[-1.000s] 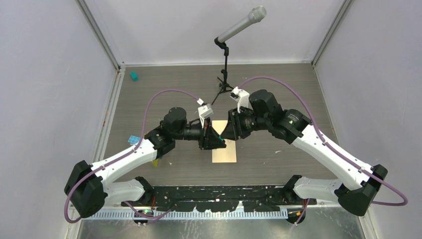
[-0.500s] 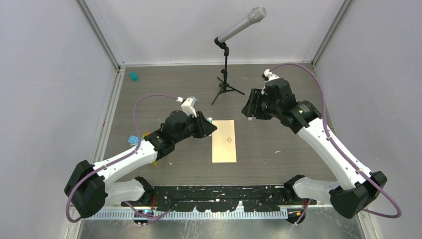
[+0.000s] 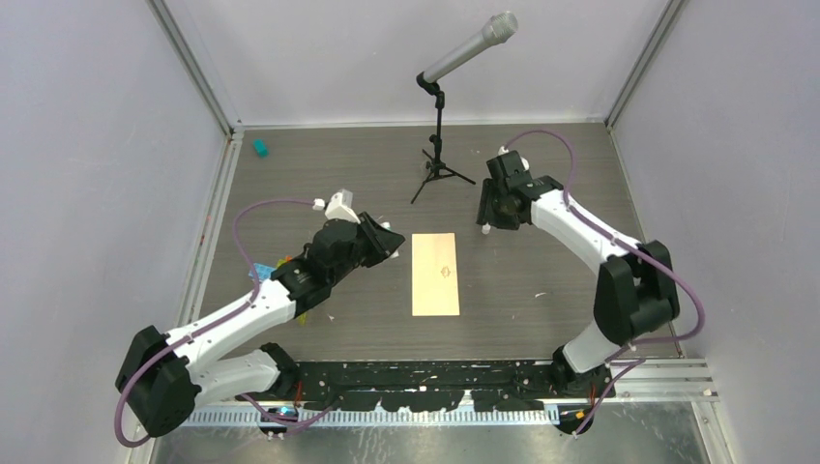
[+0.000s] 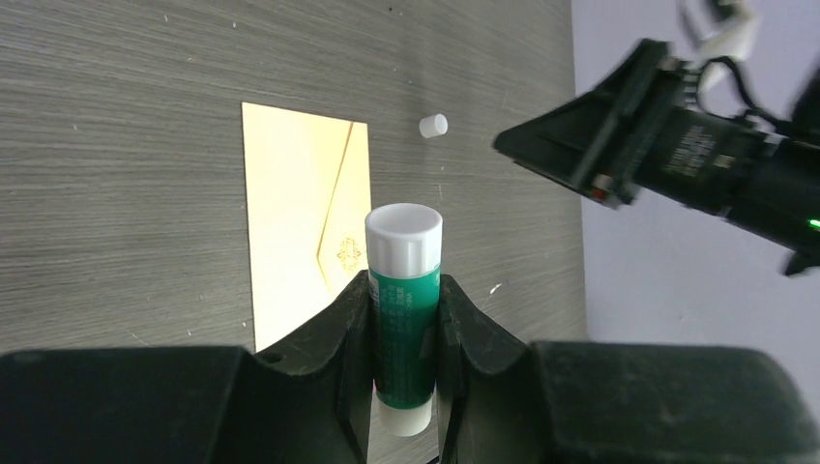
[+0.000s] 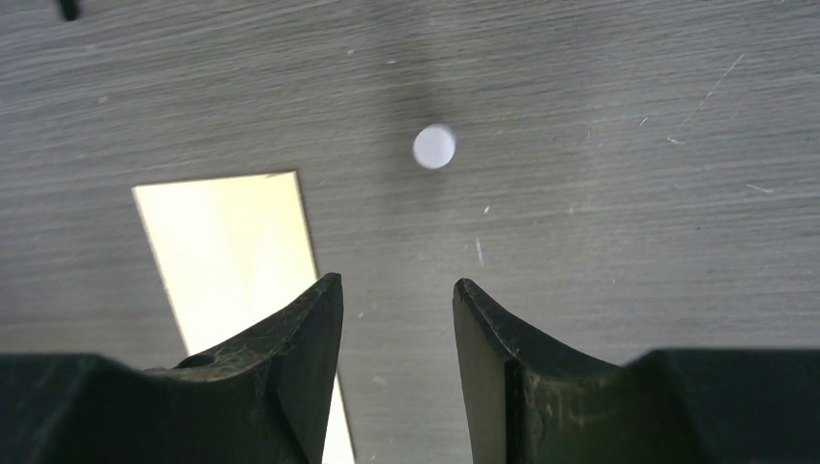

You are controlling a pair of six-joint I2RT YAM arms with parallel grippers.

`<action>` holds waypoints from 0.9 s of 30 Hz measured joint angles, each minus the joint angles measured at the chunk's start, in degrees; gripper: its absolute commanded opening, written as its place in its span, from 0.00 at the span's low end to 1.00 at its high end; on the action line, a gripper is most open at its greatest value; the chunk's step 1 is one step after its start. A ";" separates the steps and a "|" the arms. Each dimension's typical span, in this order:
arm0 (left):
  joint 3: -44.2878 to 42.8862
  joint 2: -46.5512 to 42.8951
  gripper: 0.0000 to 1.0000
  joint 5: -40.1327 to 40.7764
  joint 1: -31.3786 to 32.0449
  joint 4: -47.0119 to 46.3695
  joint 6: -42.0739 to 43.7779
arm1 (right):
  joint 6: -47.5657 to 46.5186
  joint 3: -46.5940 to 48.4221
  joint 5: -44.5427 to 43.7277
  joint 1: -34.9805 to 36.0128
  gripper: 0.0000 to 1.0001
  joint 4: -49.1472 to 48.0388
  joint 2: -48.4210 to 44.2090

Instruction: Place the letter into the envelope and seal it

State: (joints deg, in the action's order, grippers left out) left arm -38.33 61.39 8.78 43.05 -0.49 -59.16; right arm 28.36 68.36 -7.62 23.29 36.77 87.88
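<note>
Grey counter (image 3: 541,319), envelope (image 3: 435,274) flat at centre. Left jaws clamped on a glue stick (image 4: 404,290); right jaws apart, empty.

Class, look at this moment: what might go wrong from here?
1. The glue stick projects well past the tips of the left jaws, so it may tilt or slip if it is pressed down.
2. The small white cylinder lies loose near the envelope. The open right jaws above it might set it rolling.

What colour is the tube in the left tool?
The tube is green with white ends; left wrist view shows it best.
</note>
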 measured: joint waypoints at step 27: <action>0.00 -2.27 0.00 2.16 -0.22 0.39 -0.42 | -2.71 7.65 -2.80 -2.73 0.45 -4.20 21.09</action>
State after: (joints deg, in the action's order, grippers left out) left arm -38.33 59.11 10.94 42.83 -0.10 -59.57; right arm 25.65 76.01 -10.41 20.56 32.58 108.97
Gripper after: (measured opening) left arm 0.248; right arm 0.462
